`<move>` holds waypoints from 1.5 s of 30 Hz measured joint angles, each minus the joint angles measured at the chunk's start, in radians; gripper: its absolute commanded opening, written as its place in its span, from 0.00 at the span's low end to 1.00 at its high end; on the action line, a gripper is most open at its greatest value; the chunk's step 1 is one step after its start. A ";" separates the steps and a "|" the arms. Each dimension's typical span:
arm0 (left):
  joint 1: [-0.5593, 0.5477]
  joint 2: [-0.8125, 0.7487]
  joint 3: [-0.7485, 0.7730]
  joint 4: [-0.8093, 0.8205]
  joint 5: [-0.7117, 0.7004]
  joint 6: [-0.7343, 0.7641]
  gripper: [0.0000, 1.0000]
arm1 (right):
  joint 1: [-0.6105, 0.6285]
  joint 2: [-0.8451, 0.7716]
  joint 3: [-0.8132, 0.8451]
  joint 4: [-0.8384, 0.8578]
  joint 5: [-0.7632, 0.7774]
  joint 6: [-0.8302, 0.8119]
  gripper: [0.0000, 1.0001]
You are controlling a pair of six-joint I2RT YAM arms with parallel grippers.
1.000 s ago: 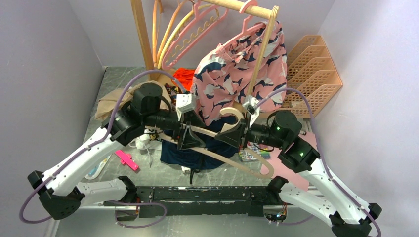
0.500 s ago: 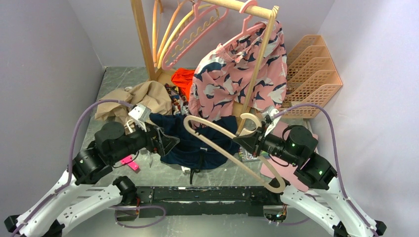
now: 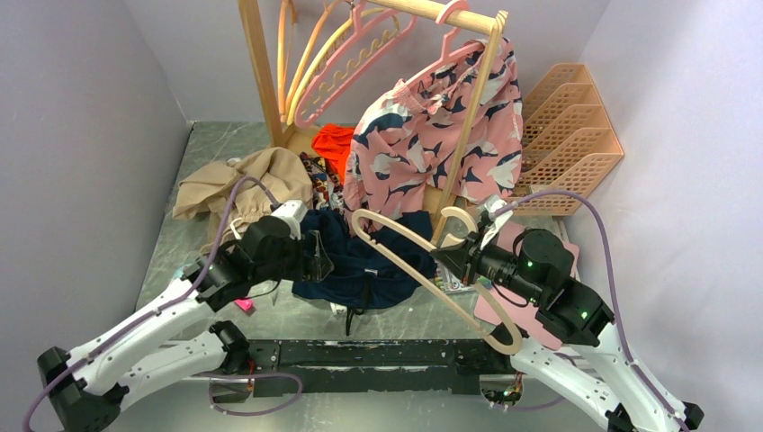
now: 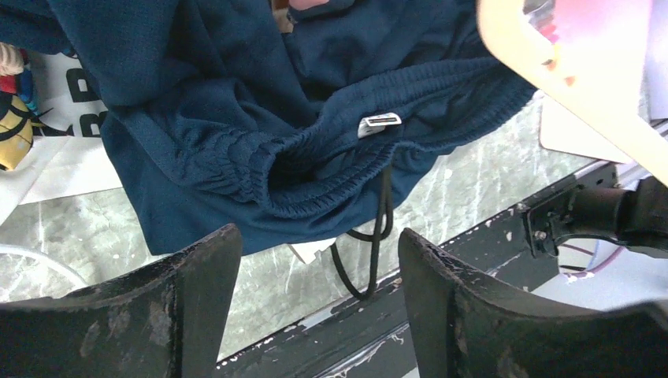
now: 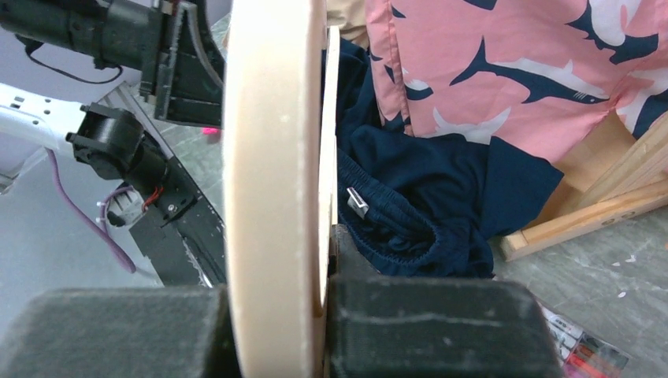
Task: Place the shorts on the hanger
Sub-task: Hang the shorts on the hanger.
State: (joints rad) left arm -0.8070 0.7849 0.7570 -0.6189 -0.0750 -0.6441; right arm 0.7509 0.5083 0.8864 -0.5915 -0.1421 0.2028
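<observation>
On the grey marbled table (image 3: pixel 202 148), seen from above, we find the plain navy fabric shorts (image 3: pixel 360 270) lying crumpled between the two arms. The left gripper (image 3: pixel 317 256) hangs just beside their left edge with its jaws spread and nothing in them. The right gripper (image 3: pixel 454 255) is clamped on the cream wood-coloured hanger (image 3: pixel 423 261) near its thick rounded hook. The hanger is tilted, with one smooth curved arm crossing above the shorts.

In the left wrist view, we look between the dark, scuffed fingers of the left gripper (image 4: pixel 315 244), which stand wide apart. The navy fabric shorts (image 4: pixel 220 118) lie just beyond them. Their gathered elastic waistband faces us, a dark drawstring (image 4: pixel 378 236) trails toward the table edge, and a small pale tag (image 4: pixel 380 124) sits at the waistband. One end of the hanger (image 4: pixel 567 87) crosses the upper right.

In the right wrist view, the right gripper (image 5: pixel 276 315) pinches the flat, matte hanger (image 5: pixel 272 157) edge-on between its black pads. The shorts (image 5: pixel 425 173) lie beyond it, below the pink shark-print shorts (image 5: pixel 512 71).
</observation>
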 measured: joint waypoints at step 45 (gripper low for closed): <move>0.000 0.164 0.109 -0.011 -0.097 0.100 0.07 | 0.000 0.190 0.056 -0.020 -0.229 -0.091 0.00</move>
State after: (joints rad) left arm -0.8070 0.9485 0.8661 -0.6296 -0.1719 -0.5446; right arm 0.7509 0.6983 0.9421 -0.6113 -0.3710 0.1116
